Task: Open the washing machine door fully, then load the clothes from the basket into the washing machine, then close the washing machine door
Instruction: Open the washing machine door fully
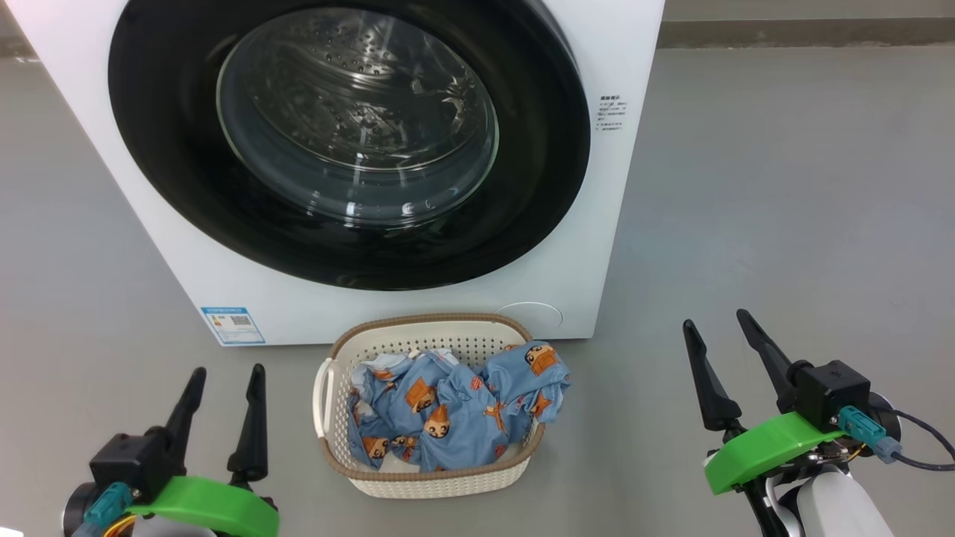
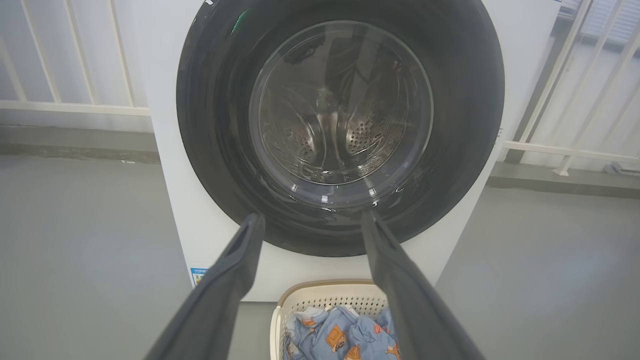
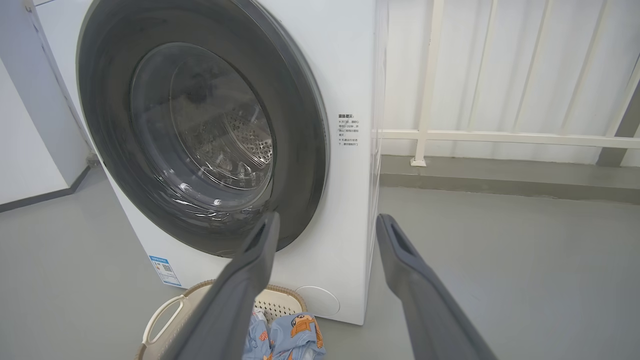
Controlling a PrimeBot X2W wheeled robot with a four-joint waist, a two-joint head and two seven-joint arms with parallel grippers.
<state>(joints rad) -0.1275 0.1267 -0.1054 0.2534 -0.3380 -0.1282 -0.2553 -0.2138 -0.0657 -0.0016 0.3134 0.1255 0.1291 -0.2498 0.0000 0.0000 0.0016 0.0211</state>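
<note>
While I look down through the head camera, the grey floor (image 1: 783, 186) spreads out widest, and the washing machine (image 1: 298, 317) stands on it straight ahead of me. The washing machine door (image 1: 351, 127) sits shut, its black rim flat against the white front, and I can see the steel drum through the glass bowl. The basket (image 1: 440, 485) rests on the floor just in front of the machine, below the door and between my two arms. The clothes (image 1: 455, 410) are heaped inside it, with one blue fold hanging over the rim on my right side. My right gripper (image 1: 715, 319) hangs well to the right of the basket, fingers spread apart, nothing between them. My left gripper (image 1: 227, 373) is near the basket's left handle, fingers likewise spread and empty. A small blue label (image 1: 232, 325) is stuck at the machine's lower left corner.
</note>
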